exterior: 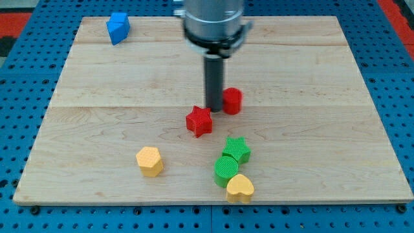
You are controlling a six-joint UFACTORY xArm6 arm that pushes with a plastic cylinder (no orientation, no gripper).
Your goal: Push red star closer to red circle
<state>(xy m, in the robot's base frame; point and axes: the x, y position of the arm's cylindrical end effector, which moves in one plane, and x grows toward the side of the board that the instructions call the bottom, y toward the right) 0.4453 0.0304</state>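
tip parked between the two reds, rod only, no fingers to report.
my tip (214, 108) sat just above-right of the red star (199, 121), touching or nearly touching the red circle (232, 101) on its left. star and circle were near, not touching. green star (237, 149), green circle (226, 171), yellow heart (240, 188) clustered below; yellow hexagon (149, 160) lower left, blue block (118, 27) top left of the board (310, 77).

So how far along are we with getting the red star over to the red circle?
Mostly done: the red star sits just below-left of the red circle, a small gap between them. In hand: my tip is in that gap, against the circle's left edge, above-right of the star. Left: come round to the star's lower left and push it the last bit. The other blocks are not in the way.
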